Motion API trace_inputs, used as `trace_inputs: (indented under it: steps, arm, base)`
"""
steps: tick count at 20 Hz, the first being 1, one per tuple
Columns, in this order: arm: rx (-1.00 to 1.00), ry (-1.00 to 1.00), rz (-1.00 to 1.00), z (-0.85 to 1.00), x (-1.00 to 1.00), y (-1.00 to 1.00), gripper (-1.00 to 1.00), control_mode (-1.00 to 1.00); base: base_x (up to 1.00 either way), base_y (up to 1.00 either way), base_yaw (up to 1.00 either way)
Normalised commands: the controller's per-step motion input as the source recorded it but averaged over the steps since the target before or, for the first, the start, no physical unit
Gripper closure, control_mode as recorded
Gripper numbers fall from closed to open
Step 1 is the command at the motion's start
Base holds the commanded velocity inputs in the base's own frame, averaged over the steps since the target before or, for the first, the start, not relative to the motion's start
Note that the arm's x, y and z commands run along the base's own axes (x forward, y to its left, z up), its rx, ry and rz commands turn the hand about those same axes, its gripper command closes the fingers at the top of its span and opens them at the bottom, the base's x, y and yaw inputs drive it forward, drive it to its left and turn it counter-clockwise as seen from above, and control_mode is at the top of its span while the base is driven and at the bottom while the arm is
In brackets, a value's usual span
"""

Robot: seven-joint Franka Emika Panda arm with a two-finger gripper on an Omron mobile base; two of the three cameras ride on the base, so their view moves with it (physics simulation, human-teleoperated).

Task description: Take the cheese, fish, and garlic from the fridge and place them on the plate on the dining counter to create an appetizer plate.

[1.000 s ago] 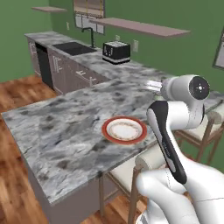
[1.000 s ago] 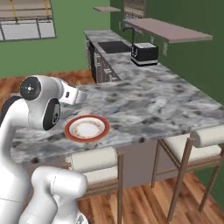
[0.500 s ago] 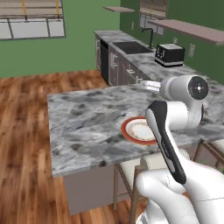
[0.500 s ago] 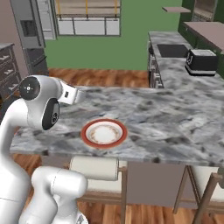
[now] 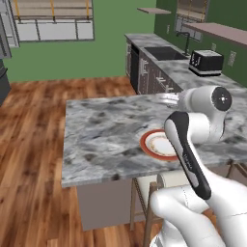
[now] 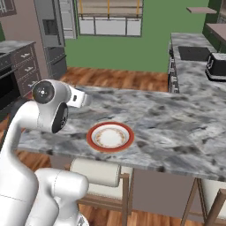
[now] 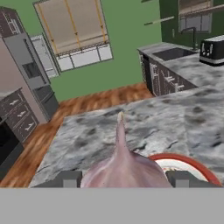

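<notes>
- Gripper (image 7: 119, 181) clamped on garlic (image 7: 124, 168), held high and to the left of plate (image 7: 199, 168), over dining counter (image 7: 100, 131).
- Best move, judged: shift over plate centre, lower, then let go; else could roll off.

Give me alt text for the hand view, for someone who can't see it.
A pale pinkish garlic bulb sits between the gripper jaws, above the marble dining counter, to the left of the red-rimmed plate. Beyond lie wood floor, a green wall and a toaster.
</notes>
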Motion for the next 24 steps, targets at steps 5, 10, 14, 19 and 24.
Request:
trace_inputs:
  steps: [5,10,14,19,24]
  arm:
    - [0.0,0.18,0.01,-0.42,0.5,-0.41,1.0,-1.0]
    - [0.0,0.32,0.0,-0.33,0.48,-0.33,1.0,-1.0]
    - [-0.01,0.19,0.0,-0.37,0.32,-0.38,1.0,-1.0]
    - [-0.01,0.06,0.0,-0.52,0.35,-0.23,1.0,-1.0]
    - [-0.02,0.02,0.0,-0.57,0.45,-0.02,1.0,-1.0]
  base:
    - [0.0,0.0,0.0]
    - [0.0,0.0,0.0]
    - [0.0,0.0,0.0]
    - [0.0,0.0,0.0]
    - [0.0,0.0,0.0]
